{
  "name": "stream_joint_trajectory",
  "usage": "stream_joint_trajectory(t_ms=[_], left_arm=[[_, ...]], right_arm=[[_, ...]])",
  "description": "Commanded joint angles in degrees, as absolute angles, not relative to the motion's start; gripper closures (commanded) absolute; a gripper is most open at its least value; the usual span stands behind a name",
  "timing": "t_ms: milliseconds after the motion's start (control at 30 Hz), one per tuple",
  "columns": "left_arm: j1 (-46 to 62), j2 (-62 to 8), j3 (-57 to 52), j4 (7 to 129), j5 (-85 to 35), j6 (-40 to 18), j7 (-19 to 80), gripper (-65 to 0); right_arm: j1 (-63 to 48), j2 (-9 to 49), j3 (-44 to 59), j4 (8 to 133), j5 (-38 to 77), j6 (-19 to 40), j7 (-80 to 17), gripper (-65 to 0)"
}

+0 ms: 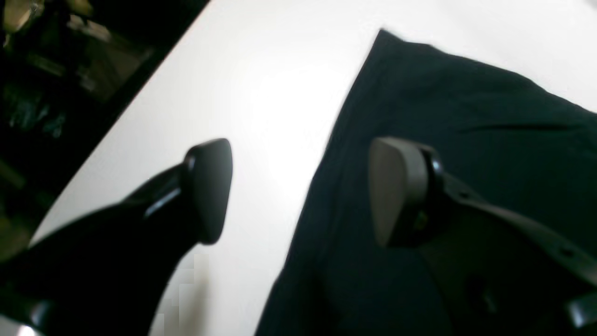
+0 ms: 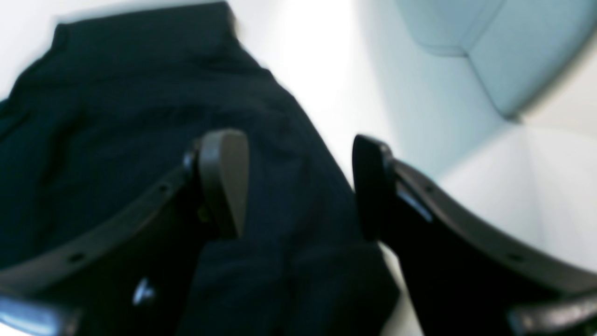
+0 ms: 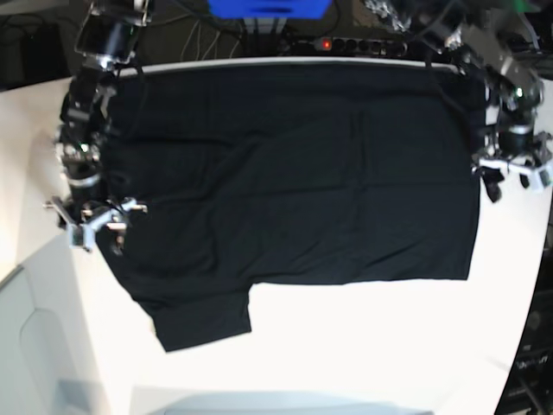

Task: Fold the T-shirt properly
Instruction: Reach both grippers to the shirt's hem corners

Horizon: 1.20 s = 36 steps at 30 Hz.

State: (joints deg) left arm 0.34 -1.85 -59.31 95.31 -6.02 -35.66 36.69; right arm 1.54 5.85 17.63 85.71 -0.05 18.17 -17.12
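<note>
Two arms flank the T-shirt (image 3: 294,181), spread flat and dark across most of the white table (image 3: 363,346), one sleeve jutting toward the near edge. Soft, light cloth will sag and slide, so side hems look the best holds. Left gripper (image 1: 298,191) and right gripper (image 2: 298,184) hang spread wide over opposite edges, holding nothing.

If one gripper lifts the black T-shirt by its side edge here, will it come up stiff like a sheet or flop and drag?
Probably floppy: the T-shirt lies flat with soft wrinkles across its middle, so a lifted edge would likely drape and trail. It looks light for its spread. Its sleeve already sticks out unevenly and may drag. Both the left gripper and right gripper are open over opposite edges.
</note>
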Motion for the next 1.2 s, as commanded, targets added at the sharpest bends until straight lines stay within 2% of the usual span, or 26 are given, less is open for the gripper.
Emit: stream_joint_trajectory(t_ms=[0,300,433,533,700,800,1000,1167], left_arm=[[-1.6,-3.1,-58.1,94.8,-5.1,-35.6,35.3,-44.3],[-13.4,-8.2,-51.2,80.2,1.8,-35.2,35.1,-44.3],[-17.1,-11.3,-47.2,73.5,1.8,-35.0,34.5,-44.3],[-18.4,-12.2,-45.0,69.1,1.8,-34.9,29.5,-44.3],[-20.0,-14.5,-42.2,61.5,1.8,-34.9,22.5,-44.3],[-22.1,-16.6,-41.5,54.4,1.8,-31.4,20.0,-44.3],[-27.3,-19.0,-38.5,42.8,1.8,-29.8,13.8,-44.3],[-32.0,-21.3,-33.9,32.0,1.8,-29.7,7.6,-44.3]], right_arm=[[5.1,7.0,17.0,84.2,0.0,17.9,-16.0,-36.1],[27.2,11.7,14.2,51.9,0.0,17.9,-15.5,-36.1],[33.0,13.2,13.9,38.7,0.0,17.9,-8.1,-36.1],[34.9,13.9,13.8,32.0,0.0,17.9,-3.8,-36.1],[35.2,14.4,13.8,26.7,0.0,17.9,-1.3,-36.0],[34.6,14.2,13.8,26.2,0.0,17.9,-0.4,-35.2],[32.9,13.6,13.8,26.2,0.0,17.8,-0.6,-23.5],[32.4,13.3,13.8,26.2,0.0,17.8,-0.5,-21.2]])
